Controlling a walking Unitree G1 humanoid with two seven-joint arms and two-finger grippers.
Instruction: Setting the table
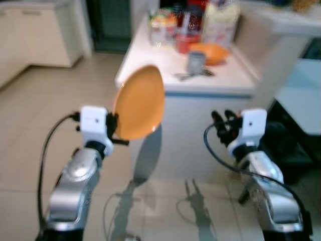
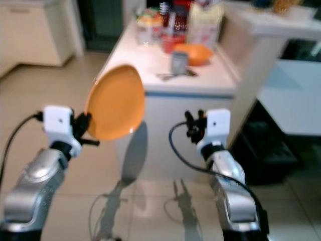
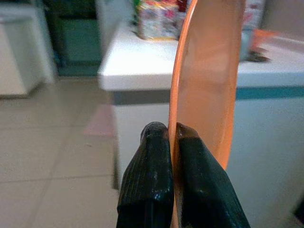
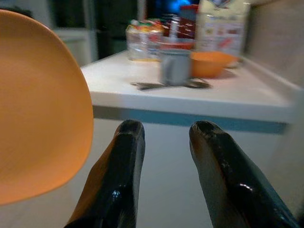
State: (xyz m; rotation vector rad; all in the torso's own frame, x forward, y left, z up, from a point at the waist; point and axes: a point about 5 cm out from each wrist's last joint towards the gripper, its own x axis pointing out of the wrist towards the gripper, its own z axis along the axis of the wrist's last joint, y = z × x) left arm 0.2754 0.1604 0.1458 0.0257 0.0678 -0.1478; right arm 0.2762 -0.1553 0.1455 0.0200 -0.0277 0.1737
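An orange plate (image 1: 139, 103) is held upright in the air, short of the white table (image 1: 150, 55). My left gripper (image 1: 113, 125) is shut on the plate's lower rim; in the left wrist view both black fingers (image 3: 156, 175) pinch the edge of the plate (image 3: 204, 76). My right gripper (image 1: 223, 119) hangs open and empty at about the same height, its two fingers (image 4: 216, 166) spread apart and facing the table's front. On the table stand an orange bowl (image 1: 213, 52), a grey cup (image 1: 196, 62) and dark cutlery (image 1: 193, 75).
Jars and packets (image 1: 188, 20) crowd the far end of the table. Cream cabinets (image 1: 35, 35) line the back left. A pale counter (image 1: 301, 85) and a dark shelf unit (image 1: 296, 140) stand at the right. Beige floor tiles (image 1: 50, 100) lie open on the left.
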